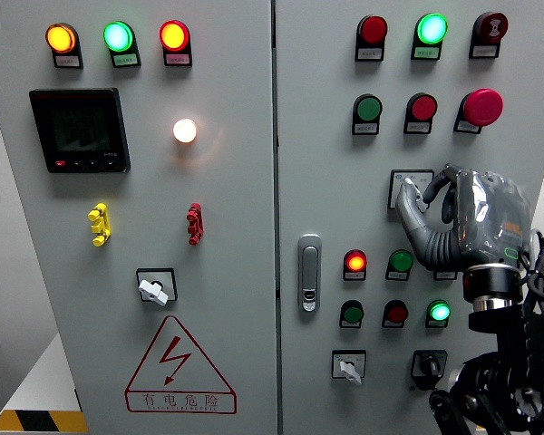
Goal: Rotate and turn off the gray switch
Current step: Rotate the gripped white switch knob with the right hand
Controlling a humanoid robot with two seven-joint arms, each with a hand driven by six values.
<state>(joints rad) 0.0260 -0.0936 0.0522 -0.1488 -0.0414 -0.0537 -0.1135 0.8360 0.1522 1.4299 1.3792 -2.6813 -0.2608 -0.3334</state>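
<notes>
One hand – right hand (462, 217) raised upright | fingers (415, 210) pinching gray switch (408, 188) – right cabinet panel (344, 136)

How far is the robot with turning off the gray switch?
Done: the right hand has reached the panel and sits at the gray switch on the right door. In hand: its fingers curl on the knob; a firm grip cannot be confirmed. Left: the turn itself, as nothing shows the switch is off. The left hand is out of view.
</notes>
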